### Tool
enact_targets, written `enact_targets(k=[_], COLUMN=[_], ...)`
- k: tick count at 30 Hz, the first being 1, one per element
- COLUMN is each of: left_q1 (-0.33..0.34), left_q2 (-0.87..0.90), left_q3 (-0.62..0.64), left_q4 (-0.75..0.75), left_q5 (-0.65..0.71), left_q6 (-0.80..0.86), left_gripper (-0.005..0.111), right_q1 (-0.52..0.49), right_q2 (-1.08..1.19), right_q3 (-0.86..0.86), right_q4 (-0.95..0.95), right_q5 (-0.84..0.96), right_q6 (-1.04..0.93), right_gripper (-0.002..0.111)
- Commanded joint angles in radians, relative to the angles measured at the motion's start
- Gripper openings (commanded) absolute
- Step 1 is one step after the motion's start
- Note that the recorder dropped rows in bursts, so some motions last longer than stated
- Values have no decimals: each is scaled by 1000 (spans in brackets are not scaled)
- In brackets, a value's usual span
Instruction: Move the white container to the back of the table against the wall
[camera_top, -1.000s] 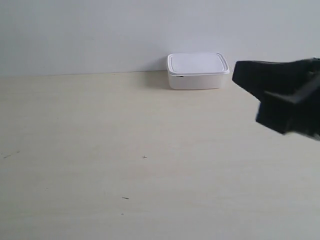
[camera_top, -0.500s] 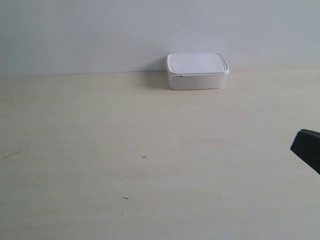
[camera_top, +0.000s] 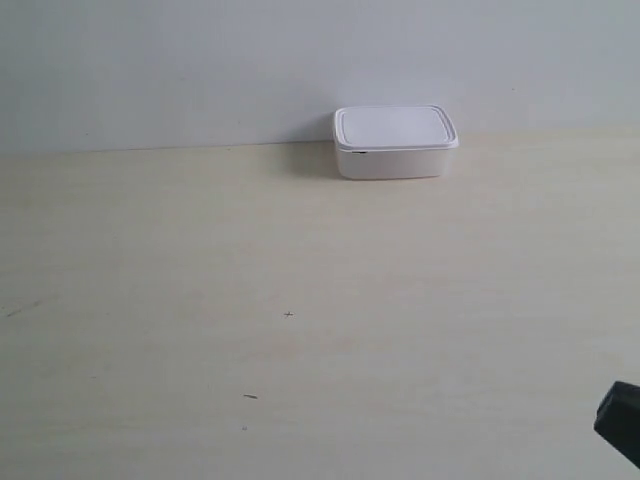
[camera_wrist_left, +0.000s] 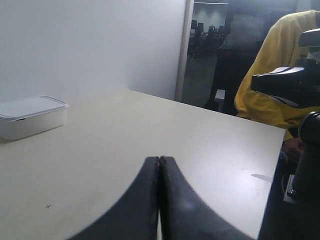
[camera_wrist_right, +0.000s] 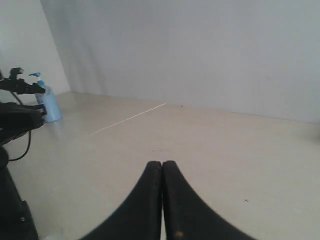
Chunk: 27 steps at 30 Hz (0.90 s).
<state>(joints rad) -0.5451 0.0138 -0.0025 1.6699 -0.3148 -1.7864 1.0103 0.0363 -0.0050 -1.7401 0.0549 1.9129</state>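
left wrist view, white container (camera_wrist_left: 31, 116), yellow-shirted person (camera_wrist_left: 270, 45)

We take this for an office or lab workroom: past the end of the plain wall (camera_wrist_left: 90, 45) we see a dim room (camera_wrist_left: 212, 35) with rows of desks (blurred), and a person (camera_wrist_left: 270, 65) in a yellow top is beside the pale surface (camera_wrist_left: 200, 145).

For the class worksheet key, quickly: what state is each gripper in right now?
Left gripper: shut, holding nothing.
Right gripper: shut, holding nothing.
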Motion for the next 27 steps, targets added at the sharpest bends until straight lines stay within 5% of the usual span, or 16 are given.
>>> enact_targets(k=[1,11,27], left_q1=[-7,-7,-7], left_q2=[-6,-6,-6], left_q3=[2,2,2], left_q4=[3,3,3], left_q5=[-5,-5,-5], left_q6=[5,5,5], left_gripper=[0,0,0], right_q1=[2,2,2], right_q2=[-36,-36,-36], right_q3=[5,5,5], right_q4=[-4,41,38], right_q5=[-104,-190,-190], right_q6=[-79,176,181], right_gripper=[0,0,0])
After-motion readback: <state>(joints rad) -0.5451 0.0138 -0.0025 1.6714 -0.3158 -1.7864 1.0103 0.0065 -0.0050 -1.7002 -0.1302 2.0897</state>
